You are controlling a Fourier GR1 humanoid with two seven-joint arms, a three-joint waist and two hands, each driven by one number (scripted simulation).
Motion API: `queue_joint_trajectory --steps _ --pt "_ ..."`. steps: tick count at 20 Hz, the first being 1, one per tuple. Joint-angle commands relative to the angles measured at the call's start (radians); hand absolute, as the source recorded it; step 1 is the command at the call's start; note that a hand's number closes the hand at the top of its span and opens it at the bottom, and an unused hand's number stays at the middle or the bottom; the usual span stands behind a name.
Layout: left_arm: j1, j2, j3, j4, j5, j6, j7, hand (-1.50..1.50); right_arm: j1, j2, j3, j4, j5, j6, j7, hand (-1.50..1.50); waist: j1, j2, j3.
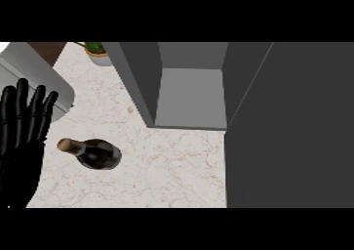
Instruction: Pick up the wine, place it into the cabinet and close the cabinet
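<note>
While our left hand (pixel 21 127) rests with fingers straight and spread, the wine bottle (pixel 93 153) stands just right of it; farther right, the cabinet (pixel 190 97) gapes, shelf bare.

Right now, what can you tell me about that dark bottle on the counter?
The wine bottle is dark, glossy glass with a tan cork-coloured top. It seems to stand upright on the pale marbled counter, seen steeply from above, so its neck points toward the upper left of the view. No label can be made out. Nothing touches it: the left hand, open with fingers straight, shows just to its left, apart from it. The open grey cabinet lies beyond it, to the right.
</note>
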Motion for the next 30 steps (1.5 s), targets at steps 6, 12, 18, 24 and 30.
queue_joint_trajectory --steps 6,12,18,24,30 --pt "0.146 0.137 -0.098 -0.085 0.209 -0.36 -0.182 -1.5 0.156 -0.001 0.044 -0.077 -0.061 0.08 -0.035 -1.5 -0.057 0.016 -0.02" --pt "0.344 0.132 -0.2 -0.145 0.437 -0.428 -0.024 -1.5 0.233 -0.038 0.126 -0.211 -0.18 0.167 0.143 -1.5 -0.047 0.019 -0.019" --pt "0.577 0.17 -0.174 -0.333 0.473 -0.504 -0.059 -1.5 0.252 -0.07 0.085 -0.391 -0.245 0.147 0.302 -1.5 -0.037 0.019 -0.019" --pt "0.542 0.175 -0.145 -0.344 0.533 -0.489 -0.022 -1.5 0.132 -0.08 0.075 -0.368 -0.259 0.124 0.4 -1.5 -0.04 0.022 -0.019" --pt "0.609 0.184 -0.13 -0.41 0.575 -0.435 0.016 -1.5 0.168 -0.085 0.089 -0.486 -0.25 0.099 0.473 -1.5 -0.046 0.019 -0.019"
